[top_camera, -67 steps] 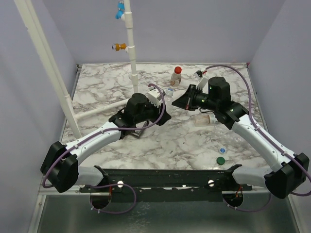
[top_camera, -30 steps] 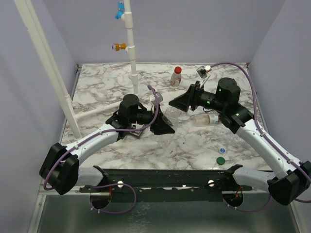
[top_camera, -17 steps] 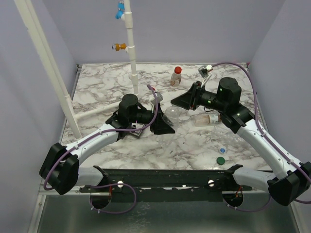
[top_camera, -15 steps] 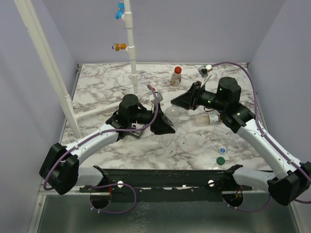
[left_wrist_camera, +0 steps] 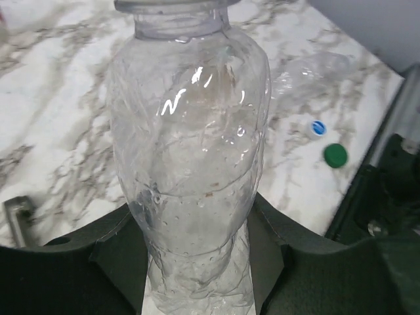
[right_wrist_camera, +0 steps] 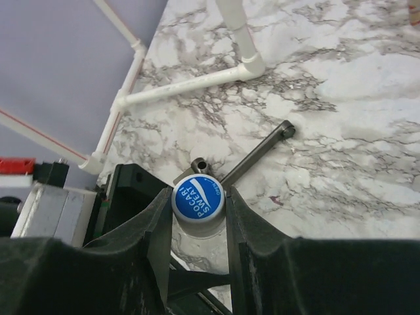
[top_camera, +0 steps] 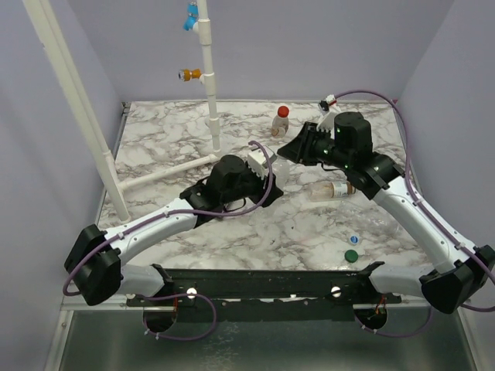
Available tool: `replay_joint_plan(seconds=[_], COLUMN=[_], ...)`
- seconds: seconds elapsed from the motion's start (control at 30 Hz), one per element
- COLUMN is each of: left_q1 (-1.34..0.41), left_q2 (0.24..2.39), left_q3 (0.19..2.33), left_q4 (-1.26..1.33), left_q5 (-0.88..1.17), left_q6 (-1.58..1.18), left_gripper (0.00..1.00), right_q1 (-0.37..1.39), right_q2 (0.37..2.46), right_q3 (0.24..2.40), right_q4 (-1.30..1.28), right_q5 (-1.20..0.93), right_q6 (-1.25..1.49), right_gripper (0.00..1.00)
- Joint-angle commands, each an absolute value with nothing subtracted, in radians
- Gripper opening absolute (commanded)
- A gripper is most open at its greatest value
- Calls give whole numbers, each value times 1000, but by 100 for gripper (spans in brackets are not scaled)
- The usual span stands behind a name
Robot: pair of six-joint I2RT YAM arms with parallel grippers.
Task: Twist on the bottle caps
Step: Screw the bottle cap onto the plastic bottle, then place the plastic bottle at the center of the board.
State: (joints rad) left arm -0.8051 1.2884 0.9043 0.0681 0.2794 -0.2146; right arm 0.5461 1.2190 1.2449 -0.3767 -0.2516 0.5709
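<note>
My left gripper [top_camera: 268,181] is shut on a clear bottle [top_camera: 280,171], its fingers [left_wrist_camera: 111,246] round the lower body [left_wrist_camera: 190,151]. My right gripper [top_camera: 291,151] is shut on a white-and-blue cap [right_wrist_camera: 198,195], which sits at the top of that bottle's neck. A bottle with a reddish label [top_camera: 280,124] stands upright at the back with the red cap [top_camera: 283,110] on it. Another clear bottle [top_camera: 329,190] lies on its side under my right arm. A second white-and-blue cap [top_camera: 353,239] and the green cap [top_camera: 351,256] lie near the front right; both also show in the left wrist view, the white-and-blue cap [left_wrist_camera: 317,127] and the green cap [left_wrist_camera: 335,155].
An upright white pipe [top_camera: 209,77] with blue and orange fittings stands at the back, and a pipe arm [top_camera: 166,171] lies on the marble table [top_camera: 155,131]. A metal rod [right_wrist_camera: 257,156] lies below my right gripper. A slanted white post [top_camera: 73,100] stands at the left.
My left gripper has moved the bottle only slightly. My right gripper has moved back and slightly right, and the cap now meets the bottle's neck.
</note>
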Motion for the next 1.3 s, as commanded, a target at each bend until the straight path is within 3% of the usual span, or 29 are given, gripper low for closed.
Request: replay_joint_plan(seconds=[0.0, 0.27, 0.33, 0.43, 0.53, 0.63, 0.83, 1.27], left_q1=[-878, -956, -956, -950, -919, -893, -862, -848], left_q2=[1322, 1374, 1370, 1337, 1278, 1232, 1198, 1234], left_q3=[982, 1012, 994, 924, 825, 740, 640, 619], left_q4=[73, 97, 104, 142, 217, 303, 435, 537], left_q5=[-184, -329, -315, -258, -120, -33, 133, 236], left_q6=[-43, 64, 84, 150, 206, 240, 265, 197], left_gripper=[0, 0, 0, 0, 0, 0, 1, 1], right_q1=[595, 664, 663, 623, 535, 507, 511, 623], right_q2=[1281, 1368, 1363, 1356, 1353, 1362, 1356, 1402], right_q3=[1313, 1383, 1386, 1426, 1473, 1521, 1569, 1609], right_q4=[-593, -663, -658, -672, -701, -744, -824, -941], right_q5=[-57, 50, 61, 12, -122, -226, -385, -246], right_q6=[641, 694, 699, 655, 617, 577, 524, 471], right_gripper=[0, 1, 15, 57, 72, 72, 61, 61])
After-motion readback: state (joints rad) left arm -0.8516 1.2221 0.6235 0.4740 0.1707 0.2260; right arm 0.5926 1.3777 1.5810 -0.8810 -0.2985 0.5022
